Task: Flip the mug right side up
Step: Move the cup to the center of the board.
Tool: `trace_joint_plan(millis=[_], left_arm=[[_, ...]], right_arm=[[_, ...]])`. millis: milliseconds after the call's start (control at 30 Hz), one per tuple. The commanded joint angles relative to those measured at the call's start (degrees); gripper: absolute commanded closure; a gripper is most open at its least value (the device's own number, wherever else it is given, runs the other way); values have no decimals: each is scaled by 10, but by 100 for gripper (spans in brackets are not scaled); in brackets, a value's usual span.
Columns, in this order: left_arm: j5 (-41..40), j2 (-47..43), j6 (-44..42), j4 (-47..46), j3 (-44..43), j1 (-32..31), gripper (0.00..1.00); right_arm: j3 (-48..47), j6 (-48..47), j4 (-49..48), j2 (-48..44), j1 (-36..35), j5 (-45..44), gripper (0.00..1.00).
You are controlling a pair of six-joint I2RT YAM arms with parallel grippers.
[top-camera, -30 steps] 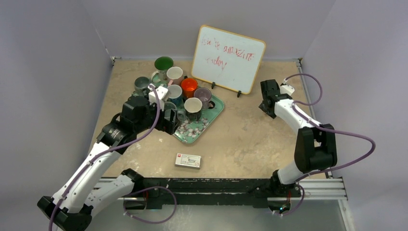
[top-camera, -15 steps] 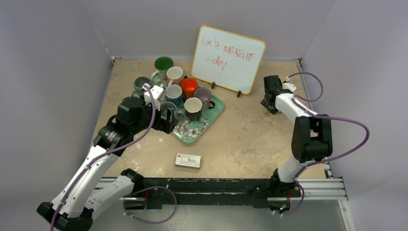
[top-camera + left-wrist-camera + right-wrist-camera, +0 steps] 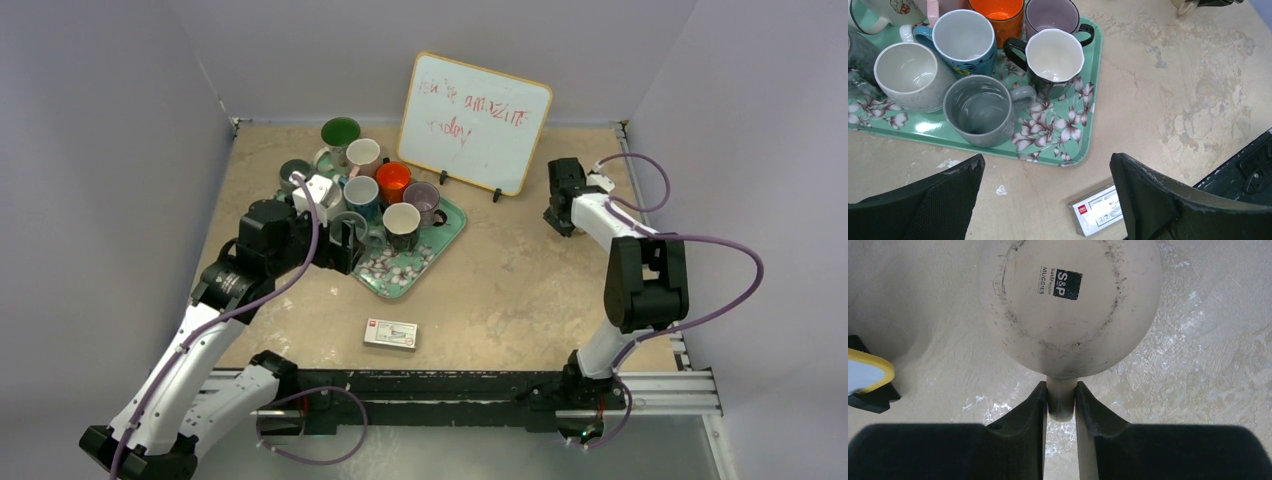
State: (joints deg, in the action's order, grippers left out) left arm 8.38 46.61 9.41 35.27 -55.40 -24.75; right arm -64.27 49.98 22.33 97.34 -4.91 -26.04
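Observation:
A beige mug (image 3: 1068, 300) stands upside down on the table, its base with the "S&P" mark facing up in the right wrist view. My right gripper (image 3: 1062, 400) is shut on the mug's handle (image 3: 1062, 407), one finger on each side. In the top view the right gripper (image 3: 557, 222) is at the right of the whiteboard and hides the mug. My left gripper (image 3: 1045, 165) is open and empty, above the bare table by the tray's near edge; it also shows in the top view (image 3: 348, 243).
A green flowered tray (image 3: 400, 280) holds several upright mugs. A whiteboard (image 3: 475, 120) stands at the back, its yellow corner (image 3: 863, 375) close to the beige mug. A small white box (image 3: 390, 333) lies near the front edge.
My right gripper has moved back and down beside the whiteboard to the mug. My left arm has drawn back a little to the left, away from the tray.

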Motion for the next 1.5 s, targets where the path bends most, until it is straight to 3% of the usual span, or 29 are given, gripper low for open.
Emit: trace_joint_plan(millis=[0, 400, 867, 1200, 1467], left_arm=[[8, -5, 2, -19, 4, 4, 5], [-2, -5, 3, -19, 3, 9, 5], [-54, -3, 62, -16, -2, 9, 0], [-17, -15, 138, -51, 12, 9, 13], [29, -8, 173, -63, 6, 9, 20]], right_arm=[[2, 0, -22, -13, 2, 4, 100], [104, -84, -112, -113, 2, 97, 100], [214, -89, -164, -256, 2, 259, 100], [292, -58, -190, -364, 2, 340, 100], [345, -64, -165, -433, 2, 351, 100]])
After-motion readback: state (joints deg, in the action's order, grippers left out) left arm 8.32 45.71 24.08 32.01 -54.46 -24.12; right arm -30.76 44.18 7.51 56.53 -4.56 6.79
